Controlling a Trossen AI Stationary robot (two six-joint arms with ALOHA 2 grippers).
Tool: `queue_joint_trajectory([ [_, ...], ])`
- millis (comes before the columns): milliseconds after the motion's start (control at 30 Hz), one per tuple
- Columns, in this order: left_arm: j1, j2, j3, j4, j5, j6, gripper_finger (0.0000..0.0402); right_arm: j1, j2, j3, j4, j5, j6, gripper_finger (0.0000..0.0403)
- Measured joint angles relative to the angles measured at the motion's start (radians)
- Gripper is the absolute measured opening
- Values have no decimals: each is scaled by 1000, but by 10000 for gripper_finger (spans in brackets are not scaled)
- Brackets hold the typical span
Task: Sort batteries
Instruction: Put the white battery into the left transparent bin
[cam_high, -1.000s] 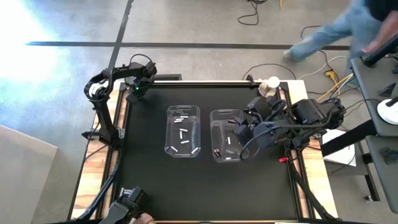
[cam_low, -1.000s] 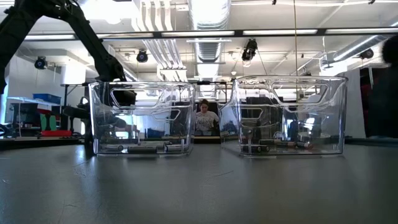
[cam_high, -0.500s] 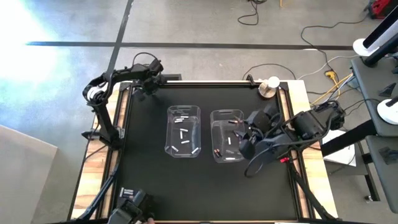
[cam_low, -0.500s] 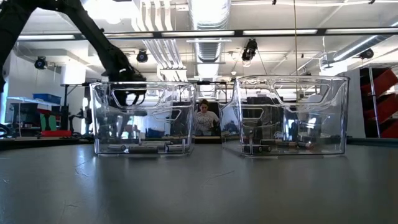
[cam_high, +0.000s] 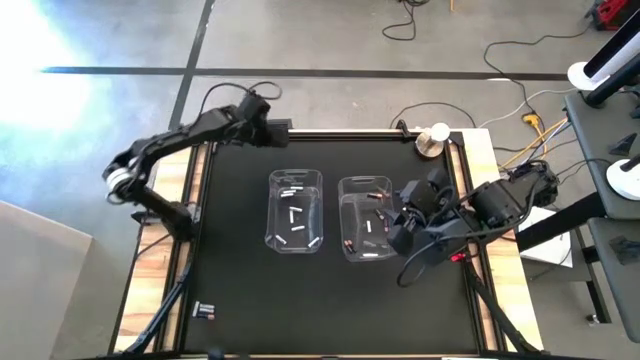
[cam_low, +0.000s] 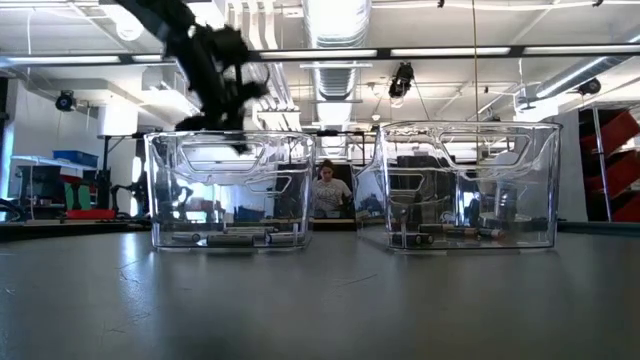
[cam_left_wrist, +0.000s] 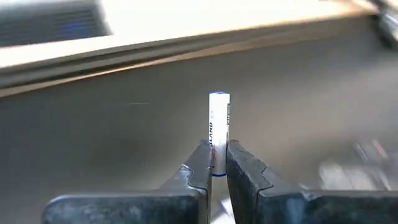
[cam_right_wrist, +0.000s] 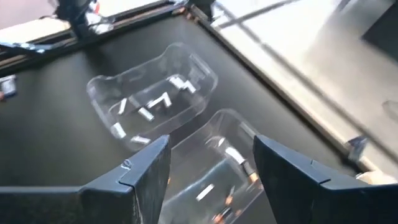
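**White cell pinched, in transit**

Left gripper (cam_left_wrist: 216, 163) fingers clamped on the lower end of a white battery (cam_left_wrist: 219, 127), upright, raised at the table's far edge beyond the left bin (cam_high: 295, 210). Right gripper (cam_right_wrist: 211, 165) spread, empty, beside the right bin (cam_high: 365, 216). Risk: narrow end-grip; possible pivot or slip, drop outside bin.

The white battery (cam_left_wrist: 219, 124) has its lower end showing between the left pincer (cam_left_wrist: 217, 163) fingers, and the desk (cam_left_wrist: 112, 130) behind it is blurred. In the right bin (cam_high: 365, 217), the battery types are too small to tell.
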Motion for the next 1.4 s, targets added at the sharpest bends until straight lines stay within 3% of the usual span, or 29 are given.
queue_joint_trajectory([
  [133,-181,-103,-7,6,5,169,12,-5,-5,-19,-1,81,-9,221],
  [267,-374,-154,-23,9,0,310,12,-23,-7,-23,0,91,-8,221],
  [500,-598,-94,-62,11,-180,358,13,-29,-4,-23,9,72,-5,219],
  [900,-607,192,-34,-52,-204,189,13,-26,-3,-39,9,-44,66,219],
  [1400,-606,378,85,-145,-149,74,14,-26,-3,-89,8,-74,81,219],
])
